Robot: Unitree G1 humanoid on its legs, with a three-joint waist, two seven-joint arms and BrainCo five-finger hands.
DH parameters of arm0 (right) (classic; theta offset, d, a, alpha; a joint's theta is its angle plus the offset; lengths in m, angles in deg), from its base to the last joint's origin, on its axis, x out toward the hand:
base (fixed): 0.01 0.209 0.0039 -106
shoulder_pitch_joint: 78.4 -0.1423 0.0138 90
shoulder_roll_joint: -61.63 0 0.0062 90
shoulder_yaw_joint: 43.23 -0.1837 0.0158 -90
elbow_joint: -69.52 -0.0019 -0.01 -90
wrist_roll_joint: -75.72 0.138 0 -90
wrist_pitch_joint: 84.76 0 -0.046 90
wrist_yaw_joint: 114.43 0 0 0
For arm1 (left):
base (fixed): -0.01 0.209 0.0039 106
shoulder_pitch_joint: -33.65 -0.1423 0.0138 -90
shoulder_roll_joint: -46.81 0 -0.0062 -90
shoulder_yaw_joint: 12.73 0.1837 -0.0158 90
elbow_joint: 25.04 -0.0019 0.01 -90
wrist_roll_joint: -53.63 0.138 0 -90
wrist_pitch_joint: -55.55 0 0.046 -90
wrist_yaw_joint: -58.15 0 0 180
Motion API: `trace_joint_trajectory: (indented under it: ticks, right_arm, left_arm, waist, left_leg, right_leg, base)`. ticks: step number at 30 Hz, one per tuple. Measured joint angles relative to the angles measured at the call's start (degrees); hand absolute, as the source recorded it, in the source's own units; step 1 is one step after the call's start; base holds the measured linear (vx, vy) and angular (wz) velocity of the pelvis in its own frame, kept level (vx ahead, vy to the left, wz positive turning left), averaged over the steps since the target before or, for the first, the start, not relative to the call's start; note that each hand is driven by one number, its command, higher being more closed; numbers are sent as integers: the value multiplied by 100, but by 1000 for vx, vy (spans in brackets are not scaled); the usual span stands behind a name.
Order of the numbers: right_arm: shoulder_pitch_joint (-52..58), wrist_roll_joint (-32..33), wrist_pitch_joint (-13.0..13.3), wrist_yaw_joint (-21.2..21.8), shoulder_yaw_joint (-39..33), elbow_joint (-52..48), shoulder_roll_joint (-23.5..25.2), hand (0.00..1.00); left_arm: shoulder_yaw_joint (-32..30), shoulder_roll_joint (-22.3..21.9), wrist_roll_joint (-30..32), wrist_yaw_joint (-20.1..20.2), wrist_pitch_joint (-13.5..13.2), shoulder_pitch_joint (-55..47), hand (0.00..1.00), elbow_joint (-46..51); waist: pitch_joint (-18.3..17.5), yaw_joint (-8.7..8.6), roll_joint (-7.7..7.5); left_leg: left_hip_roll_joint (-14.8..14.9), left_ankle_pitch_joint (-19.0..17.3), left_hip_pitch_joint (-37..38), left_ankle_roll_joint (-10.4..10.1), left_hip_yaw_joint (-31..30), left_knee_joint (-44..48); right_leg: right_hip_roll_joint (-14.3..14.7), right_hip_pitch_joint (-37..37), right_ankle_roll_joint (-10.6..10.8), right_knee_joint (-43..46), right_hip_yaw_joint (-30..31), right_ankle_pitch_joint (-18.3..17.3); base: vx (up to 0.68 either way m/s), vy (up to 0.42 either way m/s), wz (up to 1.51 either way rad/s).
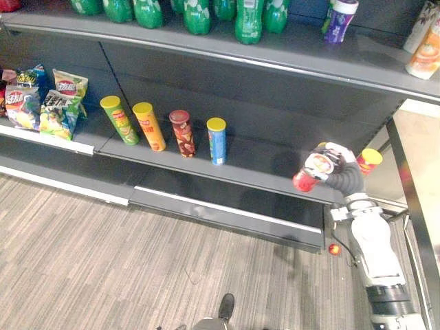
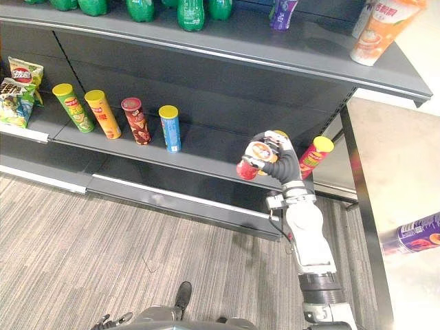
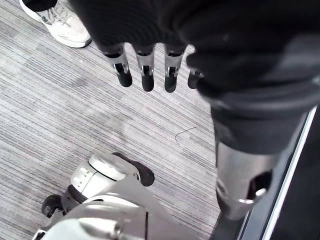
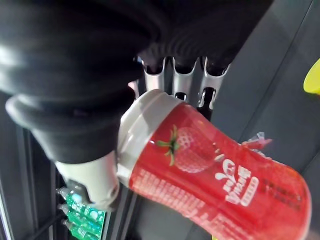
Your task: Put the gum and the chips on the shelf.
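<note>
Currently: gum point(image 1: 304, 180) clenched in my right hand point(image 1: 330, 163), not yet shelved; chips point(image 1: 369, 159) at 3 o'clock, apparently shelved; left hand point(image 3: 146, 75) slack.

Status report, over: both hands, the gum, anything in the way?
Right hand shut on red gum bottle, tilted, before lower shelf. Left hand open, idle. Pink chips can stands close beside right hand.

Right hand point(image 2: 275, 143) curled round tilted red gum bottle point(image 2: 246, 170) over shelf point(image 2: 206, 150); four chip cans point(image 2: 136, 121) upright, well apart leftward.
</note>
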Motion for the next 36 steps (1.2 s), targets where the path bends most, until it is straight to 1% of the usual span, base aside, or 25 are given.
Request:
trace_joint_trajectory:
  ticks: [1, 7, 8, 11, 12, 14, 17, 21, 26, 28, 31, 34, 35, 36]
  right_arm:
    - [-93, 2, -3, 3, 59, 27, -1, 100]
    - [-646, 15, -3, 1, 185, 46, -36, 100]
    - [-786, 23, -3, 3, 209, 46, -146, 100]
    - [-1036, 56, -3, 7, 330, 44, -358, 100]
    - [-1190, 76, -3, 9, 378, 43, -497, 100]
    - [-1300, 141, -4, 9, 379, 43, -615, 100]
    - [-1457, 263, -5, 9, 382, 43, -782, 100]
    - [-1988, 278, -5, 7, 408, 107, -1203, 100]
    - [-2958, 563, -20, -32, 419, 809, -1517, 100]
    - [-3357, 741, -85, -64, 434, 1255, -1543, 100]
    - [-3707, 768, -150, -102, 514, 1719, -1595, 100]
    - [-4250, 770, -255, -265, 606, 2393, -1596, 100]
    - [-4387, 771, -264, -293, 606, 2525, -1596, 100]
    - [-4672, 771, -348, -362, 604, 2801, -1596, 100]
  left_arm:
    - [40, 3, 2, 7, -1, -1, 0, 30]
    - [56, 16, 3, 16, -2, -28, 0, 34]
    - [56, 21, 3, 17, -2, -36, 0, 34]
    - [51, 39, 4, 17, -1, -112, 0, 30]
    - [51, 38, 4, 18, 7, -122, 0, 27]
    - [50, 38, 4, 18, 7, -119, 0, 30]
    - [42, 34, 2, 18, 28, -167, 0, 23]
    - [31, 10, 1, 19, 61, -167, 0, 22]
    - [29, -15, -6, 25, 67, -170, 0, 9]
    - [28, -33, -12, 26, 70, -170, 0, 6]
    - [27, -43, -22, 26, 70, -170, 0, 6]
    - [22, -49, -68, 28, 70, -142, 0, 16]
    - [16, -51, -68, 28, 70, -128, 0, 15]
    - [-31, -63, -71, 28, 72, -107, 0, 15]
  waist:
    - [-1, 3, 3]
    - [-14, 8, 6]
    - [-17, 20, 17]
    - [-29, 26, 14]
    - [-31, 23, 13]
    - [-37, 26, 10]
    - [-185, 28, 32]
    - [-286, 9, 122]
    - [-293, 25, 122]
    - [-295, 33, 126]
    - [-296, 73, 129]
    - [-296, 107, 130]
    - [-293, 121, 134]
    - [-287, 173, 144]
  left_leg:
    - [11, -5, 14, -1, 30, 0]
    - [58, -7, 92, 3, 158, 0]
    - [107, -30, 81, -12, 185, 0]
    - [201, -61, 71, 16, 269, 0]
    - [225, -61, 55, 15, 305, 0]
    - [227, -60, 47, 14, 340, 0]
    - [243, -54, 4, 8, 430, 0]
    - [303, -35, -27, -18, 457, -1]
    - [413, 22, -41, -101, 452, -1]
    - [439, 31, -40, -106, 441, -1]
    - [479, 50, -55, -135, 436, -1]
    - [521, 96, -126, -199, 407, -1]
    - [529, 105, -151, -207, 401, -1]
    - [555, 111, -188, -215, 401, -1]
  right_leg:
    - [8, -1, -44, -3, 25, 28]
    - [37, -18, -64, 4, 177, 86]
    - [82, -41, -120, -12, 229, 156]
    - [170, -47, -143, -107, 348, 296]
    - [198, -40, -173, -197, 409, 343]
    - [199, -23, -172, -260, 448, 344]
    - [206, -17, -172, -385, 490, 344]
    - [256, -18, -203, -437, 499, 365]
    - [373, -12, -280, -541, 497, 443]
    - [402, 14, -291, -581, 491, 450]
    - [441, 13, -332, -615, 490, 478]
    - [493, -7, -341, -685, 462, 485]
    - [507, -18, -383, -721, 456, 512]
    - [535, -22, -396, -801, 454, 561]
  base:
    - [22, 0, -10]
    - [3, 2, -14]
    - [-28, -7, -15]
    - [-47, -18, -22]
    - [-48, -26, -20]
    - [-44, -31, -14]
    - [-27, -41, -11]
    - [-22, -55, -4]
    - [-17, -54, -1]
    - [-27, -56, 2]
    - [-24, -40, -1]
    - [-31, -47, 3]
    - [-29, -49, 3]
    - [-16, -30, 1]
